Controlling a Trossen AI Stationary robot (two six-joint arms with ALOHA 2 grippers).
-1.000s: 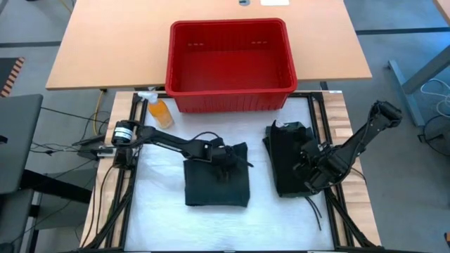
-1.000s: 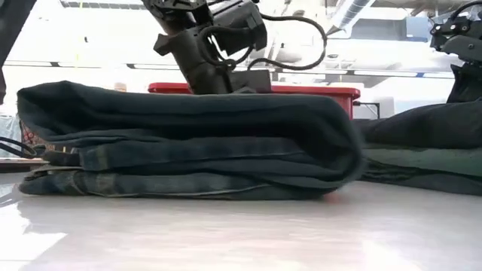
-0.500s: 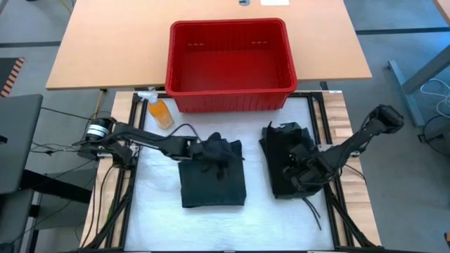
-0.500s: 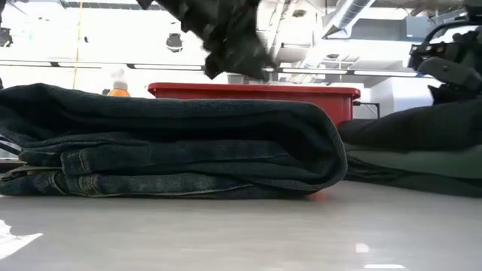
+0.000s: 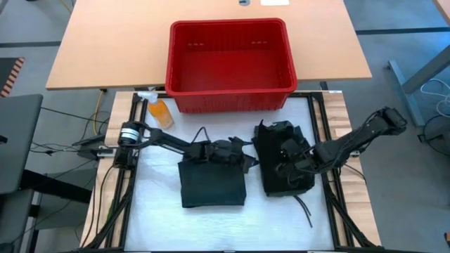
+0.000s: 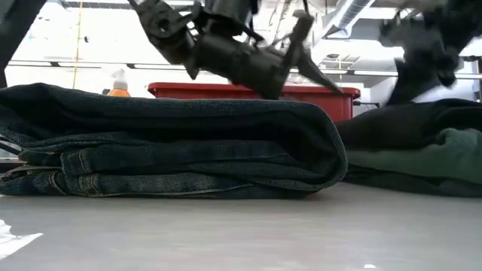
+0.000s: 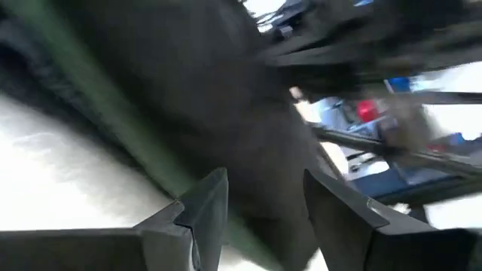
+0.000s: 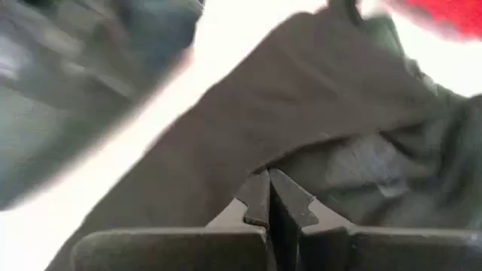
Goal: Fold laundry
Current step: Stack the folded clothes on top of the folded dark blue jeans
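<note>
Denim first: a folded pair of dark jeans (image 5: 213, 184) lies flat on my white worktop (image 5: 155, 211), and from the low camera its stacked folds fill the near ground and block most of what sits behind. My left gripper (image 5: 242, 156) hovers at the far right corner of those jeans, its fingers (image 7: 203, 207) spread apart with nothing between them, pointing toward the neighbouring pile. That pile (image 5: 283, 167), black cloth over a dark green garment, lies just beside the jeans on their right; the green layer shows under the black in the low view. My right gripper (image 5: 287, 160) is down on top of this pile, fingers (image 8: 260, 199) pressed together with no gap; whether any cloth is pinched between them I cannot tell. A thin black cord (image 5: 304, 209) trails from the pile's near edge onto the worktop.

Behind both piles stands a red plastic basket (image 5: 229, 65), its near wall overhanging the worktop's far edge. An orange spray bottle (image 5: 157, 109) stands by the basket's left corner, close beside my left arm.
</note>
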